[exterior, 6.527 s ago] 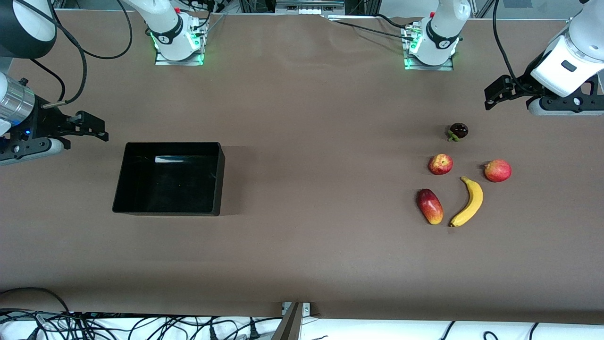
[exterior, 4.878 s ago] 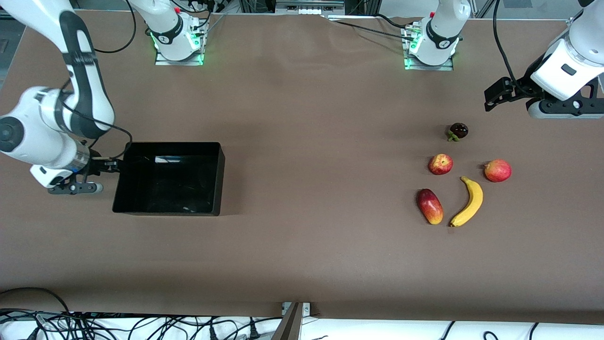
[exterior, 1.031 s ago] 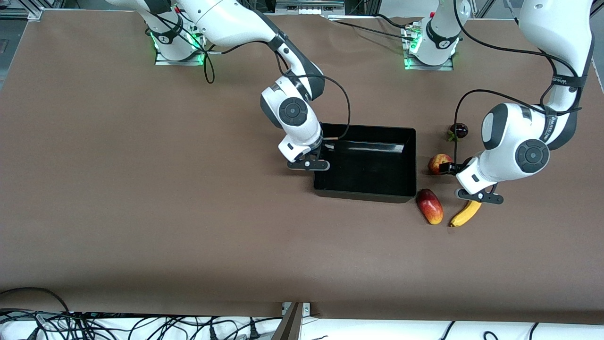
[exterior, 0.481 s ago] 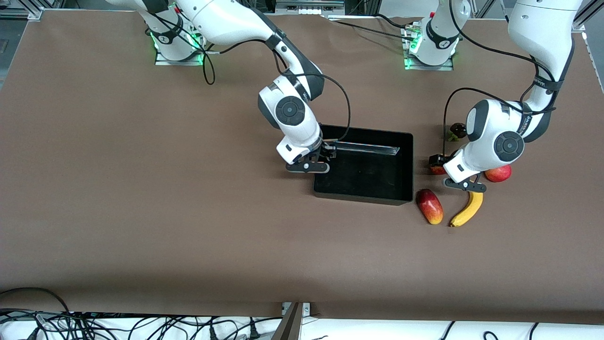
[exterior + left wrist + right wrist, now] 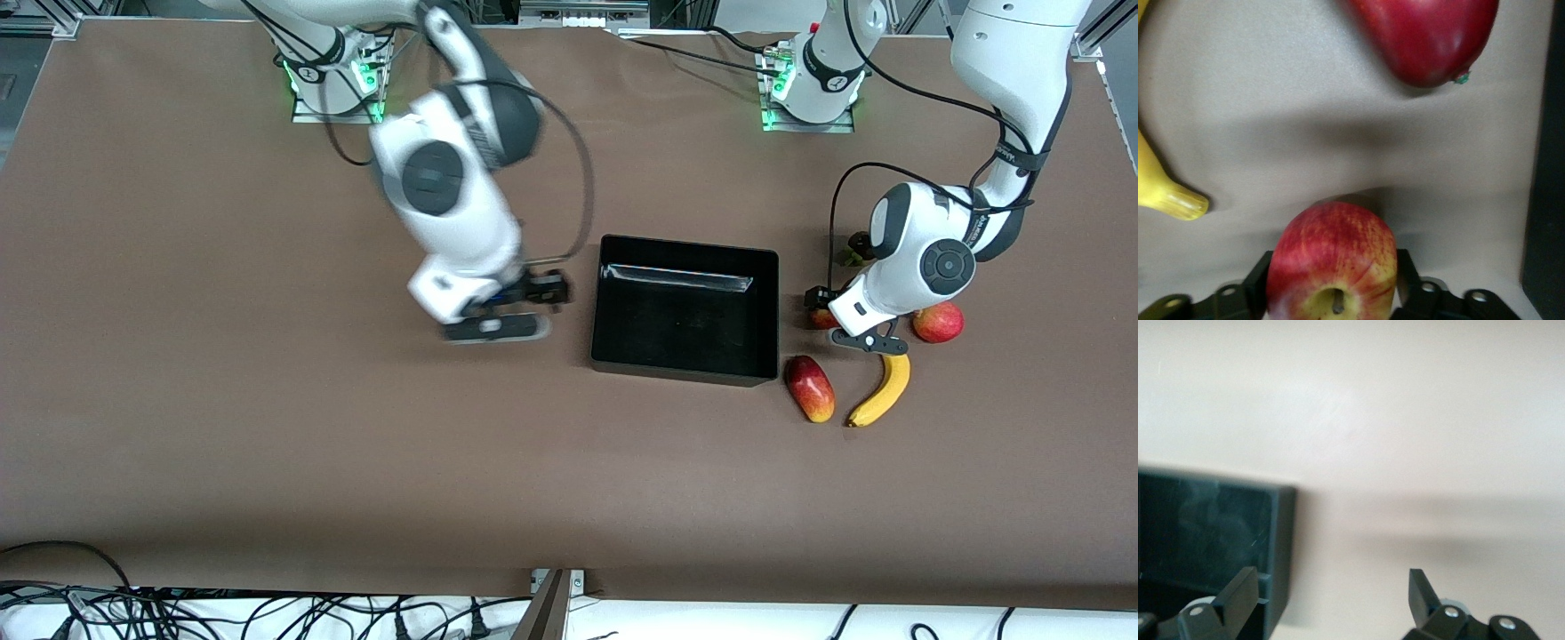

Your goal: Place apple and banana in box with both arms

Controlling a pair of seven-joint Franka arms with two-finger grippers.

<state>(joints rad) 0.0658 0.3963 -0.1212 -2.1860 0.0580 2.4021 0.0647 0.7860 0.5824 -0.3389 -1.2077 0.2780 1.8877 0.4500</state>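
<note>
The apple (image 5: 1331, 267) sits between the fingers of my left gripper (image 5: 822, 311), which is closing on it at table level. In the front view the apple (image 5: 818, 319) is mostly hidden under that hand. The banana (image 5: 885, 391) lies on the table nearer the front camera than the apple, and its tip shows in the left wrist view (image 5: 1165, 193). The black box (image 5: 773, 302) lies beside the fruits, toward the right arm's end. My right gripper (image 5: 547, 291) is open and empty over the table beside the box, whose corner (image 5: 1281, 520) shows in its wrist view.
An oblong red-and-yellow fruit (image 5: 810, 388) lies beside the banana, close to the box's corner. A round red-orange fruit (image 5: 939, 322) lies toward the left arm's end. A dark fruit (image 5: 858, 244) is partly hidden by the left arm.
The right gripper dragged the box from its end of the table to the fruits, let go and drew back. The left gripper came down and began to close around the apple.
</note>
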